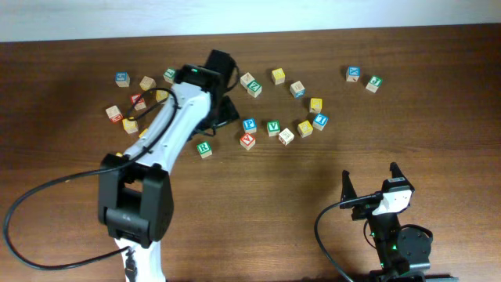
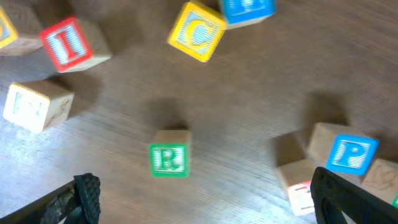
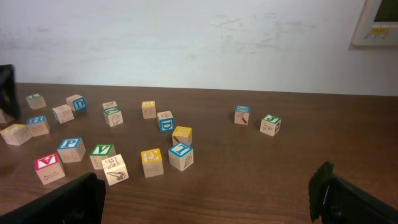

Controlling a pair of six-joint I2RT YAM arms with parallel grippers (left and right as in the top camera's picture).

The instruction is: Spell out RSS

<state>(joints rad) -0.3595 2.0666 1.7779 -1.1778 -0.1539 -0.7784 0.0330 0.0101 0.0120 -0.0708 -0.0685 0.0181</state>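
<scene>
A green R block (image 1: 205, 149) lies alone on the wooden table, just in front of the block scatter. It also shows in the left wrist view (image 2: 168, 160). My left gripper (image 1: 222, 110) hovers above the table behind the R block. It is open and empty, with both fingertips at the bottom corners of the left wrist view (image 2: 205, 208). My right gripper (image 1: 370, 184) is open and empty at the front right, far from all blocks, and its fingers frame the right wrist view (image 3: 205, 199). I cannot read an S on any block.
Letter blocks are scattered across the far half of the table. A blue P (image 1: 249, 124), red V (image 1: 247, 141) and green V (image 1: 272, 127) lie right of the R block. A cluster (image 1: 129, 102) lies at far left. Two blocks (image 1: 364, 78) lie at far right.
</scene>
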